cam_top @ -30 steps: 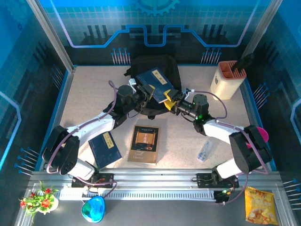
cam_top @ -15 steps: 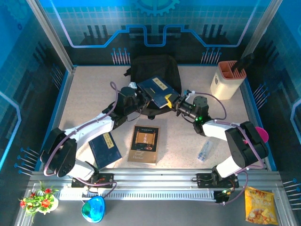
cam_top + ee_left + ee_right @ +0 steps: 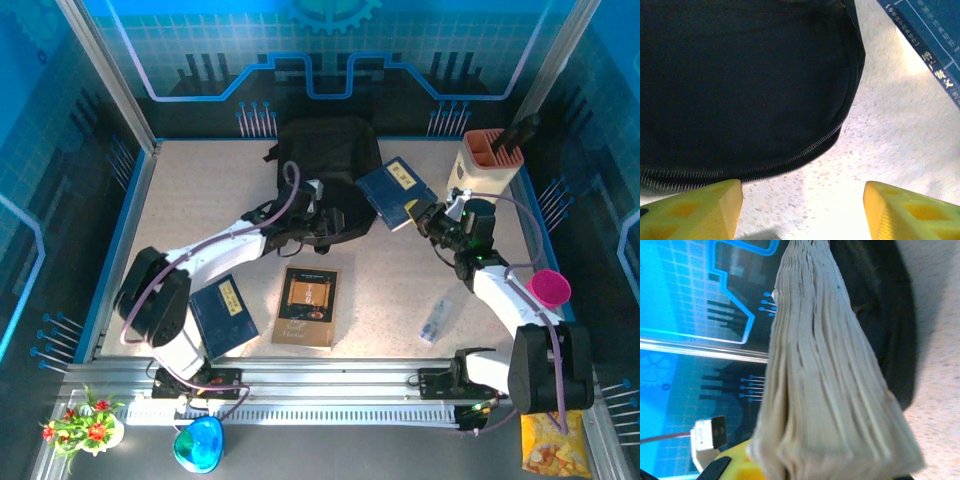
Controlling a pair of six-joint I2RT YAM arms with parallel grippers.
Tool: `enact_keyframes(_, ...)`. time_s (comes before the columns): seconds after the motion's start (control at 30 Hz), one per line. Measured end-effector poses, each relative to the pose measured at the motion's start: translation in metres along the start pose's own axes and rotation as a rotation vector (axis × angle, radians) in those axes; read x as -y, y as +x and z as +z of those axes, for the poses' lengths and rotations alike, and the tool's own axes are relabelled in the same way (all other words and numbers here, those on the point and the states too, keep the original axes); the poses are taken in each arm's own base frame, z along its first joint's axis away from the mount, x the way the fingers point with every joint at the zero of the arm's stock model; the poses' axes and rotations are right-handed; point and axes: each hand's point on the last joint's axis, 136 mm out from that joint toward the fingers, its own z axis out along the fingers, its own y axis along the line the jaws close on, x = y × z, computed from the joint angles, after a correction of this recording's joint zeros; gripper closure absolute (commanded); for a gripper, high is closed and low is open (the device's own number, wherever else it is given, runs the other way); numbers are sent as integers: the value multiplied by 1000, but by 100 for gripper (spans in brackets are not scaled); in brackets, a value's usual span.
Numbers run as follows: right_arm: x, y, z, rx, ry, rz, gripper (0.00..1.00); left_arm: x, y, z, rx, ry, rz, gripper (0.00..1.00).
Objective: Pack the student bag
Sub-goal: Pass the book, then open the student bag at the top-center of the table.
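The student bag (image 3: 325,160) is a large black backpack lying at the back middle of the table. My right gripper (image 3: 422,213) is shut on a dark blue book (image 3: 397,192), held tilted in the air just right of the bag. In the right wrist view the book's cream page edges (image 3: 825,385) loom close, with a yellow finger (image 3: 732,460) below and the bag (image 3: 890,315) behind. My left gripper (image 3: 802,200) stands open over bare table at the bag's zipped near edge (image 3: 790,160), holding nothing. Seen from above, the left gripper (image 3: 328,216) is at the bag's front.
A second blue book (image 3: 222,315) and a brown-covered book (image 3: 308,305) lie on the near table. A cream holder (image 3: 485,170) stands at the back right. A small clear bottle (image 3: 435,320) and a pink cup (image 3: 550,290) are near the right arm.
The left gripper opened and let go of the blue book. The right gripper shut on it and carried it rightwards off the bag. The left arm swung towards the bag's front.
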Motion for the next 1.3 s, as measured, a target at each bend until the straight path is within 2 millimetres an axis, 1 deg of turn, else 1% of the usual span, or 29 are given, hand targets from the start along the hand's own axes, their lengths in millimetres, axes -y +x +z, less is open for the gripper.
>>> enact_keyframes(0.1,9,-4,-6,-1,54,-36,95,11,-6,12,-40,26,188,35)
enact_keyframes(0.23,14,-8,-14,-2,106,-91,95,23,-8,25,-94,83,429,37)
enact_keyframes(0.33,15,-14,-21,10,137,-118,95,27,-6,35,-143,127,562,39)
enact_keyframes(0.43,16,-21,-25,18,162,-135,94,23,-4,48,-186,145,650,43)
enact_keyframes(0.6,20,-25,-29,25,191,-139,94,7,-6,68,-253,145,729,52)
enact_keyframes(0.7,25,-25,-30,27,212,-128,93,-1,-5,73,-292,158,770,52)
enact_keyframes(0.8,30,-28,-31,32,227,-117,93,-5,-2,73,-330,177,807,52)
enact_keyframes(0.93,35,-29,-31,35,242,-107,93,0,2,72,-362,224,836,49)
enact_keyframes(1.13,36,-30,-30,36,247,-105,93,5,9,74,-385,280,837,48)
enact_keyframes(1.23,37,-30,-30,35,248,-104,93,4,13,77,-399,291,829,55)
enact_keyframes(1.3,37,-30,-30,35,248,-105,93,3,15,80,-406,293,826,64)
